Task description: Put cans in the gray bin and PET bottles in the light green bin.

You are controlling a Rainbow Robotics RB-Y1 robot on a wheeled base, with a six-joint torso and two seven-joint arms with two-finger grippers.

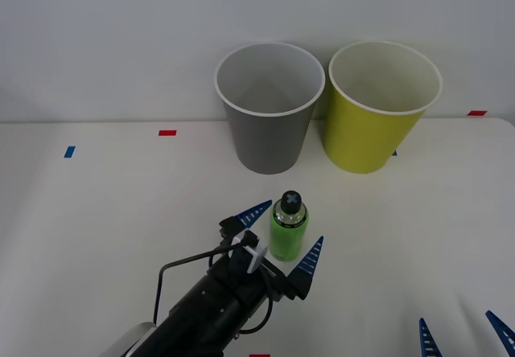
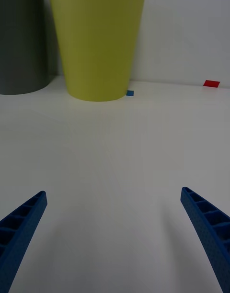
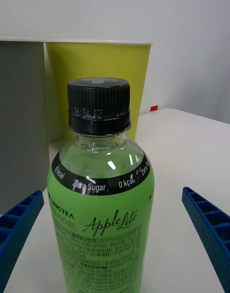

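A small PET bottle [image 1: 288, 224] with a bright green label and black cap stands upright on the white table, in front of the gray bin [image 1: 269, 108]. The light green bin [image 1: 380, 105] stands right of the gray one. My left gripper [image 1: 284, 235] is open, its blue fingers on either side of the bottle without touching it. In the left wrist view the bottle [image 3: 101, 202] stands close between the fingers, with both bins behind it. My right gripper [image 1: 465, 334] rests open at the table's near right corner, facing the light green bin [image 2: 96, 39]. No cans are in view.
Small red tape marks [image 1: 167, 133] and a blue mark [image 1: 69, 152] lie on the table near the back wall. The bins stand close together against the wall. Bare table stretches to the left and right of the bottle.
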